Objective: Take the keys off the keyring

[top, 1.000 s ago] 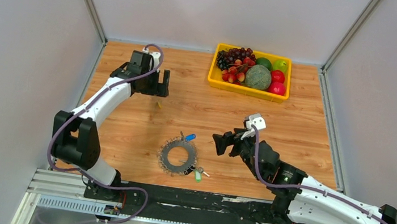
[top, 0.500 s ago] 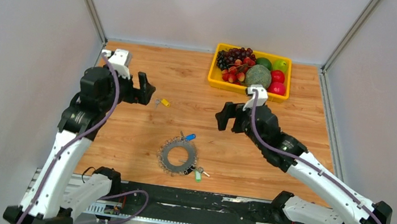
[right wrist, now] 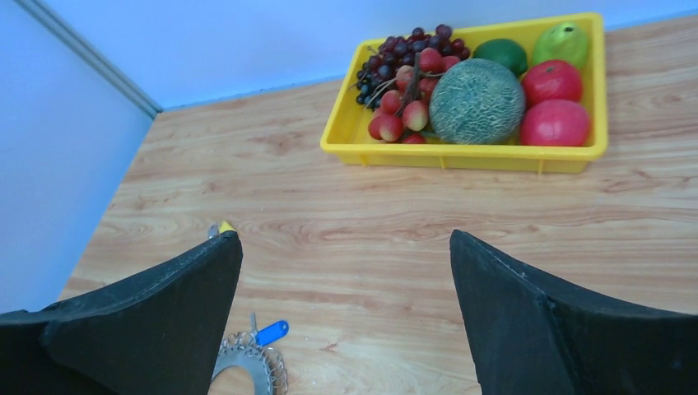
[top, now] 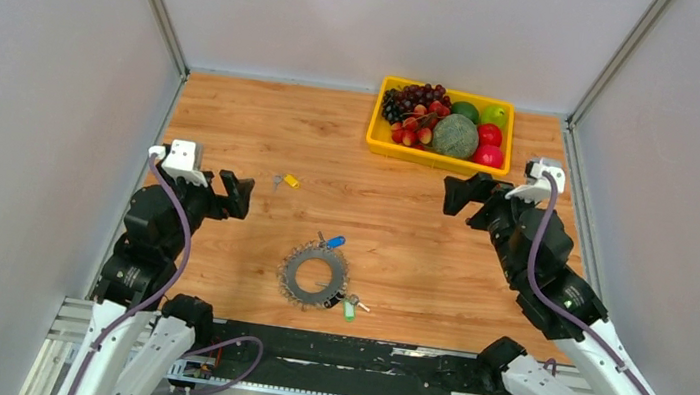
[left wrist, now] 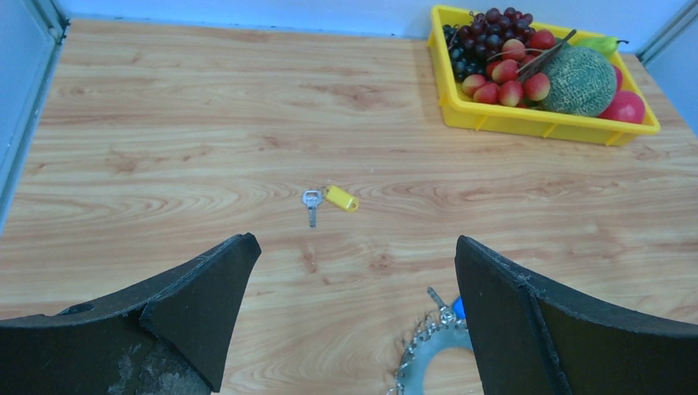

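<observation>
Wooden table (top: pixel 235 113) seen from above, with two white-and-black robot arms reaching in from its near edge. We saw the keyring (top: pixel 315 277), a flat grey ring fringed with small loops, lying flat on the table near the front edge, about midway between the arms and touched by neither. A blue-tagged key (top: pixel 334 242) sat at its far rim and a green-tagged key (top: pixel 348 308) at its near right rim; we could not tell from any view whether these hung on the loops or merely lay against them. A yellow-tagged key (left wrist: pixel 337 198) lay by itself on the bare wood, beyond the ring and to its left, well apart from it. The left gripper (top: pixel 233 195) hovered above the left side of the table with its fingers spread wide and nothing between them. The right gripper (top: pixel 462 193) was raised over the right side, near a yellow tray (top: pixel 431 159) of fruit at the far right, its fingers likewise spread wide and empty
</observation>
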### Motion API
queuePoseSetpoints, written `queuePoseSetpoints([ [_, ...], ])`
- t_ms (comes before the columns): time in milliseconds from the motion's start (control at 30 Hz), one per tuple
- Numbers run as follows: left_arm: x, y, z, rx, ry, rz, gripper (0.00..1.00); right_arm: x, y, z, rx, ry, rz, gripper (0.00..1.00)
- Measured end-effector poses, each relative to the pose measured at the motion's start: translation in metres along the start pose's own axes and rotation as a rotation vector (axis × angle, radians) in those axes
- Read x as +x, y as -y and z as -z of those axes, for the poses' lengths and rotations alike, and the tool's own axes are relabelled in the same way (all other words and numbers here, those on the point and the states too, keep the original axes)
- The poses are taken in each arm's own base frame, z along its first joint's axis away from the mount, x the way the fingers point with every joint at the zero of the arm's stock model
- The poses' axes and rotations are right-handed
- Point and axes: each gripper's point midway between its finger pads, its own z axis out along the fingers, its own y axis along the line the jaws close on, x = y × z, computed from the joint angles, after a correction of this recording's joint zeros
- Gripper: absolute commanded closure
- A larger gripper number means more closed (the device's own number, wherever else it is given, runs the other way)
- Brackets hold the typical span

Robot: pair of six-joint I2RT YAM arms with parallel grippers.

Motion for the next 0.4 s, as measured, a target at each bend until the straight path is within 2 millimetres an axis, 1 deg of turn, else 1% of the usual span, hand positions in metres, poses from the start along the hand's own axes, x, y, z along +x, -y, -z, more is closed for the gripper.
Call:
queuePoseSetpoints([
  [133,0.001,-0.001,0.002,-0.001,0.01,0.0,0.0,-0.016,0.015,0.007,0.074,0.047,0.044,0.0],
  [200,-0.003,0.0,0.002,0.003,0.021,0.0,0.0,-0.032,0.018,0.008,0.108,0.071,0.081,0.0],
  [267,-0.008,0.003,0.002,0.012,0.018,0.0,0.0,-0.057,0.015,0.01,0.127,0.105,0.113,0.0],
  [367,-0.025,0.01,0.0,0.031,0.027,0.001,0.0,-0.11,0.005,0.019,0.131,0.2,0.13,0.0],
  [400,-0.032,0.012,0.0,0.036,0.034,0.001,0.0,-0.121,0.003,0.022,0.132,0.223,0.13,0.0],
])
